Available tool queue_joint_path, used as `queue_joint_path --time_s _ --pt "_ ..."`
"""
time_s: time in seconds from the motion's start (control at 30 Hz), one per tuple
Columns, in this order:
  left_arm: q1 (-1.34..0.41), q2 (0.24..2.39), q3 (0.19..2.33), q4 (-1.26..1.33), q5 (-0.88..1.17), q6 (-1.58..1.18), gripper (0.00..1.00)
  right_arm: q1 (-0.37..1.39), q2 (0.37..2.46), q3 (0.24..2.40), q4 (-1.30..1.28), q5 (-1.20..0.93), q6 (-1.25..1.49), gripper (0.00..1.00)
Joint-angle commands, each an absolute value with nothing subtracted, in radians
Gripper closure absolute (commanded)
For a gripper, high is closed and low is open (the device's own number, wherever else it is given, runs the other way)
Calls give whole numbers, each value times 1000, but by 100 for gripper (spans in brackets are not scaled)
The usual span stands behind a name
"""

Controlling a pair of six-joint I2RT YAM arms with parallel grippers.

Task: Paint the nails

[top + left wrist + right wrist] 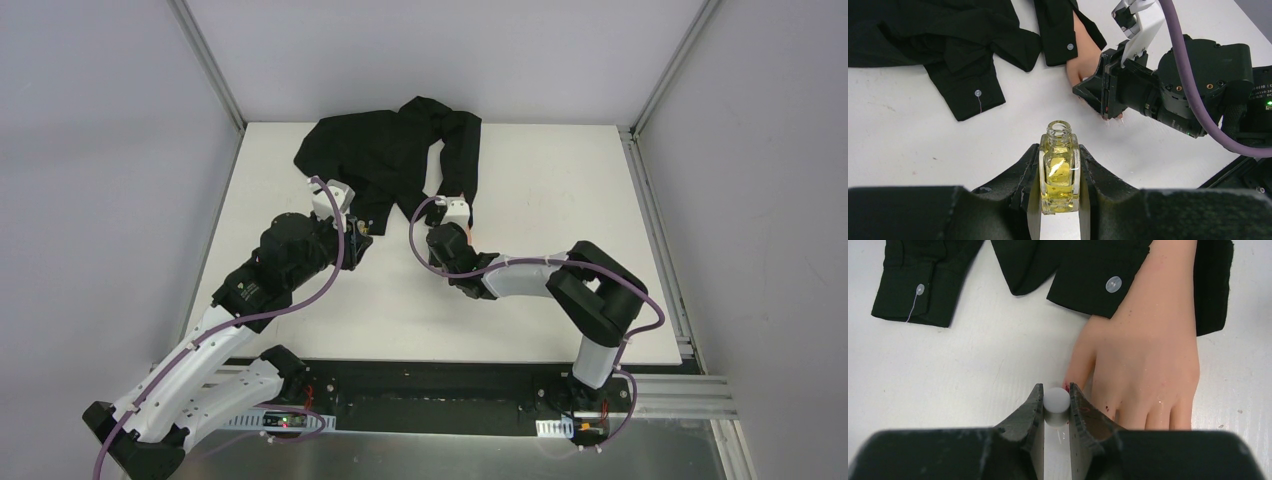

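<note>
Count on counter [540,190]: one mannequin hand [1148,355], palm down, wrist under one black shirt [390,150]; two white cuff buttons [1113,284] in the right wrist view. Left jaws clamped on one uncapped bottle [1059,172] of yellowish liquid, upright, near the hand. Right jaws pinched on one round white cap [1056,401], just beside the thumb tip. Nails [1066,386]: one red edge shows at the thumb; a couple of others show just past the right jaws, the rest are hidden.
</note>
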State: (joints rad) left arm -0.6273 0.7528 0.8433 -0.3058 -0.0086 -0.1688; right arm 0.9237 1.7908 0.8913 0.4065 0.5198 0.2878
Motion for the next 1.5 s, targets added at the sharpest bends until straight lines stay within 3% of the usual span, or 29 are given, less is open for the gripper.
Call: queue_joint_path --time_s 0.0,1.47 --pt "-623 746 884 -284 -2 -177 100 935 1742 884 407 553 289 100" --pt "-623 755 884 -284 -2 -180 100 965 1666 888 329 575 265 100"
